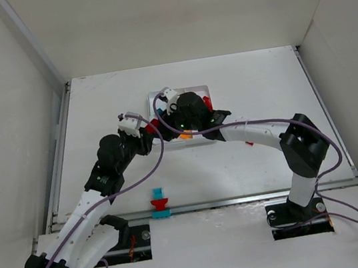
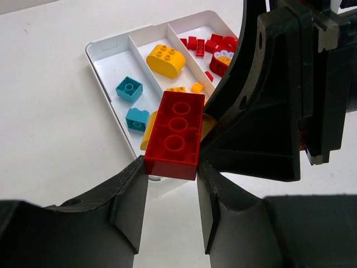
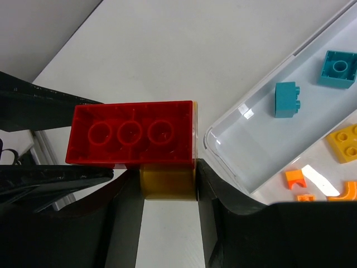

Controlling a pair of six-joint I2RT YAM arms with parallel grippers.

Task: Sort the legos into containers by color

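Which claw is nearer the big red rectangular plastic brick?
Left. The left claw clamps the red brick itself, at one end; the right claw clamps the yellow block stuck to it.

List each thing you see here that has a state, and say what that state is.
Left gripper: shut on red brick.
Right gripper: shut on yellow brick.
Red brick: joined to yellow brick.
Tray: partly filled with loose bricks.
Teal-red clump: stacked together, ungripped.
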